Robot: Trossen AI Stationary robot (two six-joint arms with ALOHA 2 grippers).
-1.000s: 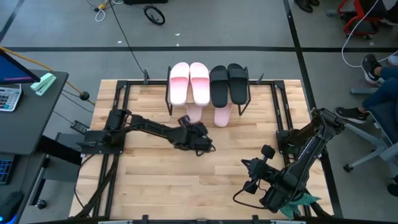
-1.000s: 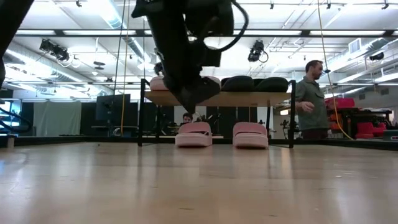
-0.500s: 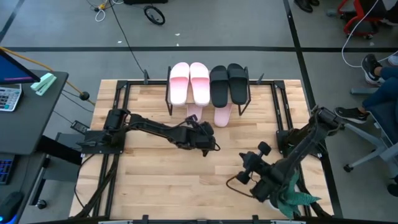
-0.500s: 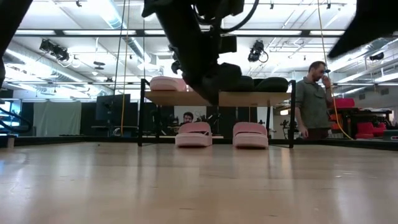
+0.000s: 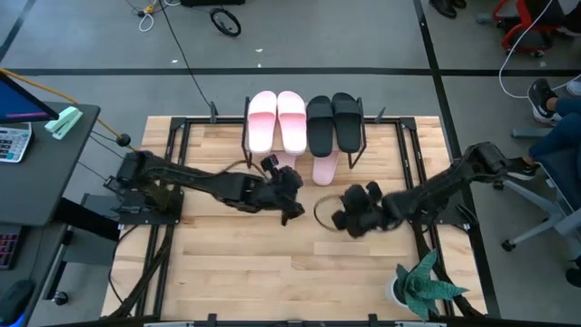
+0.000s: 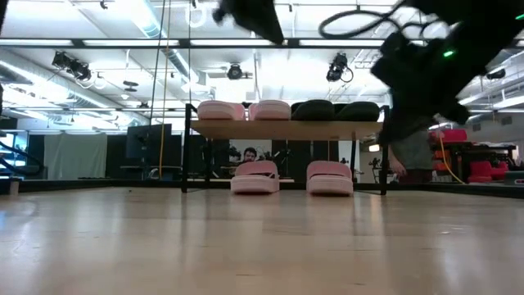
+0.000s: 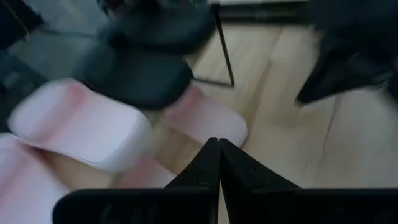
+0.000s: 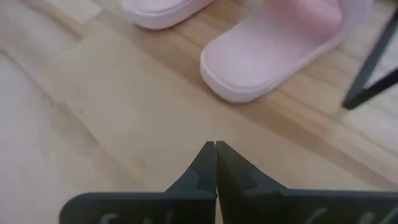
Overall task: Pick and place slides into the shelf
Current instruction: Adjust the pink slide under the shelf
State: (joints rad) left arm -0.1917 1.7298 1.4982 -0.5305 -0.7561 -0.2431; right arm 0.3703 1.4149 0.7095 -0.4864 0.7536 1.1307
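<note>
The shelf [image 5: 304, 145] stands at the table's far edge. On its top board lie two pink slides [image 5: 277, 120] and two black slides [image 5: 332, 123]. Two more pink slides [image 6: 255, 177] [image 6: 329, 177] rest sole-down on the table under the board, their ends sticking out toward the near side [image 5: 325, 169]. My left gripper [image 5: 289, 189] hovers shut just near of the shelf, raised high [image 6: 246, 12]. My right gripper [image 5: 347, 216], also shut, hangs over the table's middle, near and right of the shelf. The right wrist view shows a pink slide [image 8: 273, 50] ahead of its fingers.
Black frame rails [image 5: 413, 173] run along the table's left and right sides. A green leafy thing [image 5: 422, 282] sits at the near right corner. Bare wood [image 5: 254, 263] spreads across the near half. People's legs and chairs [image 5: 545, 136] are beyond the right edge.
My right arm has swung from the near right corner toward the table's middle and the shelf, uncovering the green leafy thing. My left gripper has risen and drawn slightly toward the far edge. The slides have stayed put.
</note>
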